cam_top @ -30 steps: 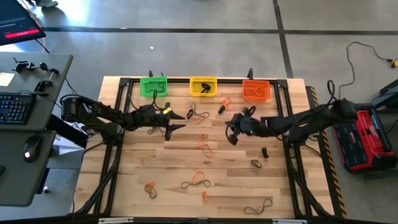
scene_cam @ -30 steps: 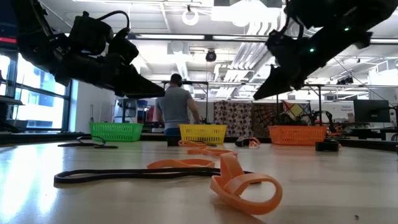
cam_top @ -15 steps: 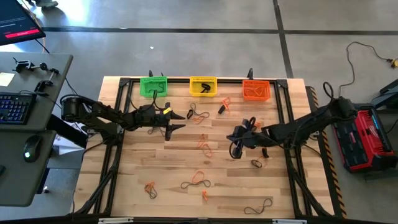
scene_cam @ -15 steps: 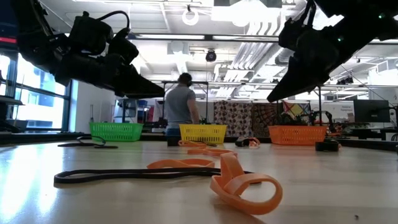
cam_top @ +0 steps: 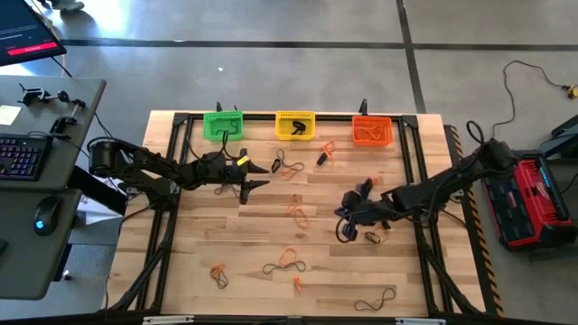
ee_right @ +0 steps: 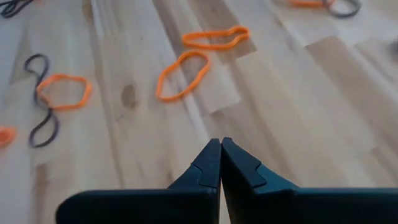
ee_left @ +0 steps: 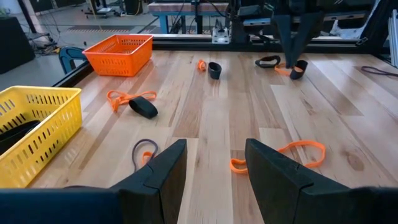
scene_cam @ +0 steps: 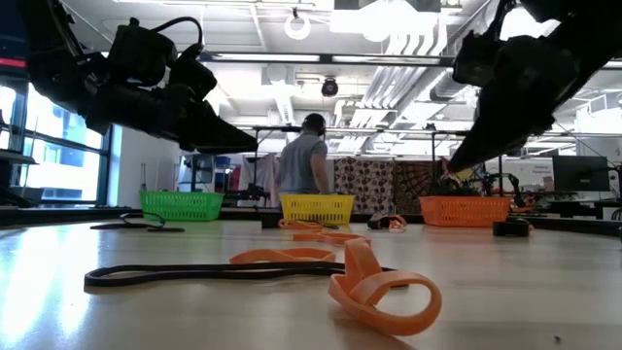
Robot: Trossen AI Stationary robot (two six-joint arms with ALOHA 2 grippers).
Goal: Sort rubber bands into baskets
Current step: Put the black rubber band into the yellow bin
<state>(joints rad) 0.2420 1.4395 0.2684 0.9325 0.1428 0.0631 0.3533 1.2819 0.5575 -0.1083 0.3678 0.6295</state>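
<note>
Clearly early: most bands [cam_top: 291,257] lie across the desk [cam_top: 244,244], baskets [cam_top: 294,125] nearly bare; right hand [cam_top: 343,232] pinched empty, left hand [cam_top: 262,176] open.

A pale wooden table [cam_top: 235,239] carries a green basket [cam_top: 223,125], a yellow basket [cam_top: 294,125] and an orange basket [cam_top: 371,130] along its far edge, with orange and black rubber bands [cam_top: 288,259] scattered across the planks.

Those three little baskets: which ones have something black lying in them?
The yellow basket, the middle of the row, shows a dark band inside; a thin dark band shows in the green basket too, and nothing dark shows in the orange basket.
</note>
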